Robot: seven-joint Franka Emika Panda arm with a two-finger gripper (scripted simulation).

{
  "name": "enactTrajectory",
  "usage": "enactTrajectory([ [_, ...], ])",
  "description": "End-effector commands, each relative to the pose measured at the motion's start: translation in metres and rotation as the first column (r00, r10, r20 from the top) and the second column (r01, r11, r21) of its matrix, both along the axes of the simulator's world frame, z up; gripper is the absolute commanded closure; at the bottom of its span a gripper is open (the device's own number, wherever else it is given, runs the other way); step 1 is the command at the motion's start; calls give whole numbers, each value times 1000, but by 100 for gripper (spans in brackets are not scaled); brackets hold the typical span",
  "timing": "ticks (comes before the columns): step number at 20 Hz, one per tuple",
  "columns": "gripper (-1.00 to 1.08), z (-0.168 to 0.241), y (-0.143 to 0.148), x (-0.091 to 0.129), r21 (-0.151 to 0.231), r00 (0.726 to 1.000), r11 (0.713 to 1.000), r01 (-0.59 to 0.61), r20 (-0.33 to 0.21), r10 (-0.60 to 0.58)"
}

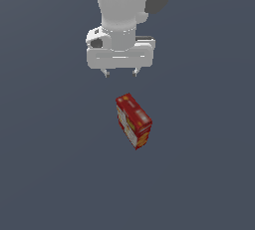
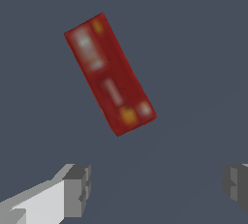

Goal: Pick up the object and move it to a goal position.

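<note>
So the biggest thing here is the arm (image 1: 130, 0), hanging straight down over a plain grey floor (image 1: 45, 174). Below that is the gripper (image 1: 120, 72), fingers spread wide with nothing between them. Then the box (image 1: 133, 120), red with yellowish cracker art, standing on the floor on one of its narrow sides. Taking the box as the reference: the gripper sits above it and well apart from it, no contact at all.

What could go wrong, as far as I can judge: the box is turned at an angle to the line between the fingers. In the wrist view the box (image 2: 110, 74) lies skewed, and it isn't between the fingers (image 2: 77, 190) but further out, beyond their tips. Come straight down like this and I'd guess a fingertip lands on the box's top edge and tips it, or the pads close on corners and it twists out. It looks narrower than the opening across its thin side, though, so there's some slack.

Hard-to-see stuff: no goal marker shows in either view, so I can't say where the box has to end up. The label print is too blurry to read. The arm is cut off at the exterior view's top, and one finger is clipped by the wrist view's edge.
</note>
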State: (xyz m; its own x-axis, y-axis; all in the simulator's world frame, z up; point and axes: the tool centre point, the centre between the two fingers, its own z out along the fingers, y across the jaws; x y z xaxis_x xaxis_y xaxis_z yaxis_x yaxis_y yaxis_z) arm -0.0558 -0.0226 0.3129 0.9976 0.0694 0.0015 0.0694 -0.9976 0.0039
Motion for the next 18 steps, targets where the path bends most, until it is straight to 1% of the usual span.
enactTrajectory([
  [1, -92, -5, 4, 7, -1, 999, 999, -42, -1, 42],
  [4, -92, -14, 9, 18, -3, 994, 994, -109, -2, 109],
  [7, -92, -25, 16, 32, -4, 982, 982, -189, -3, 189],
  [12, -92, -45, 29, 53, -2, 947, 947, -320, -3, 320],
  [18, -92, -62, 40, 69, 1, 907, 907, -421, -3, 421],
])
